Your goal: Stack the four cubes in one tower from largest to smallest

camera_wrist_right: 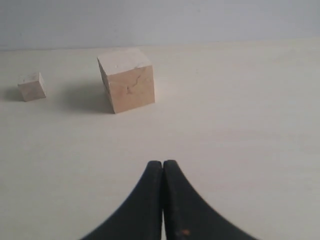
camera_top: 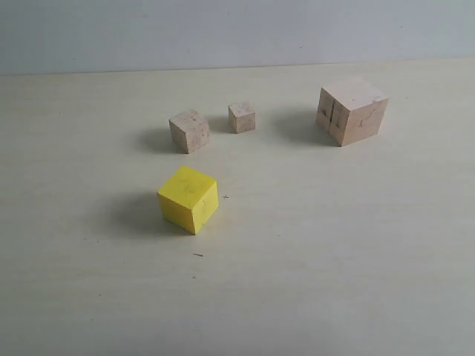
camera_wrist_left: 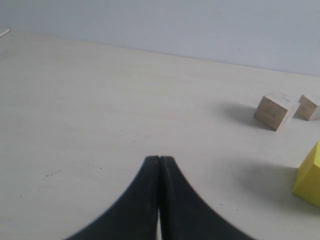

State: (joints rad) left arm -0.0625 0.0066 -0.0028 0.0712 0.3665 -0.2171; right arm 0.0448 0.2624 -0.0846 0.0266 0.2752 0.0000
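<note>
Now the left gripper [camera_wrist_left: 159, 160] and the right gripper [camera_wrist_right: 162, 165] are both pressed closed and grasp nothing. Each hangs above the table [camera_top: 356, 282], apart from every cube. The yellow cube [camera_top: 188, 199] lies near, left of the middle. Farther away, the small wooden cube [camera_top: 189, 130] and the tiniest cube [camera_top: 242, 117] sit close together without touching. The large pale cube [camera_top: 352, 111] stands far right. I judge that no stacking is begun yet. The next move calls for one gripper to open, descend around the yellow cube, and bring it onto the large pale cube.
</note>
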